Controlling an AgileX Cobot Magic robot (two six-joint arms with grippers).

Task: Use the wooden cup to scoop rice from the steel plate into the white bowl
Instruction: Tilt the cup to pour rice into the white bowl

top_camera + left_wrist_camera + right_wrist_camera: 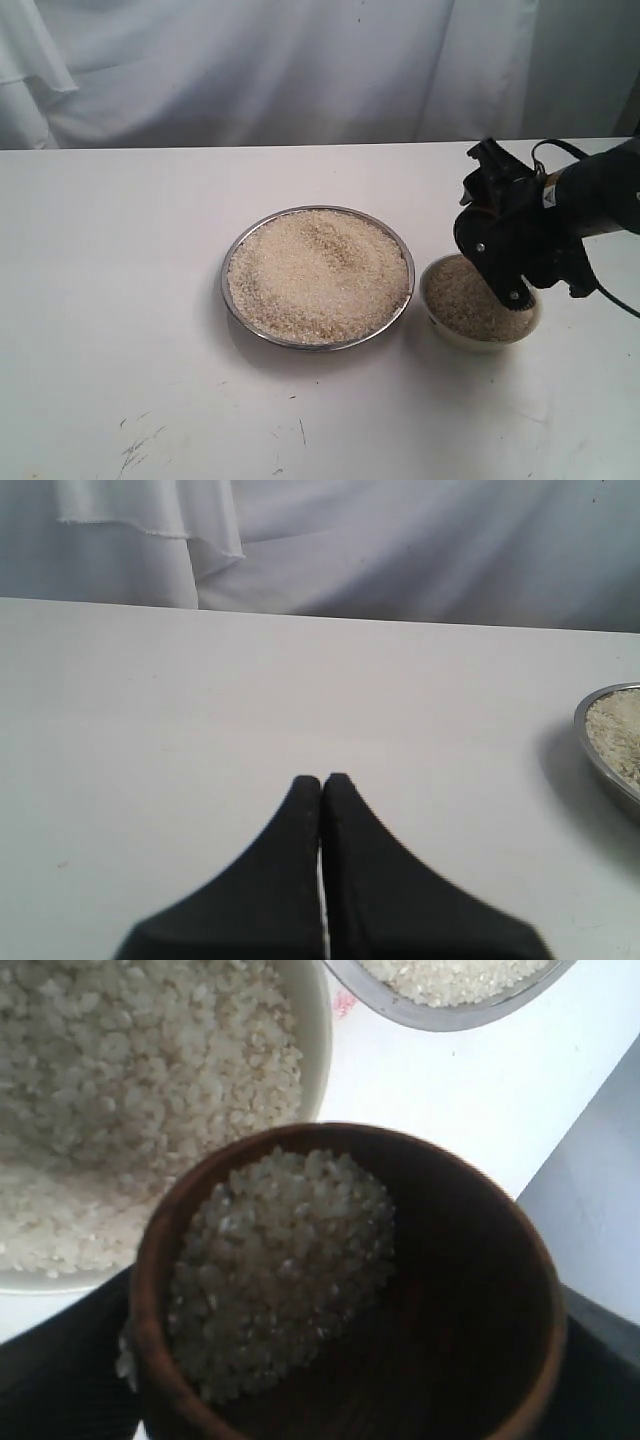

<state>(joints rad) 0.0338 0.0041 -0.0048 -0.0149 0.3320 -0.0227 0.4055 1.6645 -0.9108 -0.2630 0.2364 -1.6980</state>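
Observation:
The steel plate (232,262) sits mid-table, heaped with rice (318,275). Just to its right stands the white bowl (480,340), which also holds rice (462,300). My right gripper (510,285) hangs over the bowl and hides the wooden cup in the exterior view. In the right wrist view the wooden cup (480,1290) is clamped between the black fingers (50,1370). It is tipped toward the white bowl (315,1050), with rice (280,1270) banked against its lower side. My left gripper (322,780) is shut on nothing, over bare table.
White cloth hangs behind the table's far edge (300,148). The plate's rim (605,742) shows at the edge of the left wrist view, away from the left gripper. Scuff marks (135,450) dot the table's front left.

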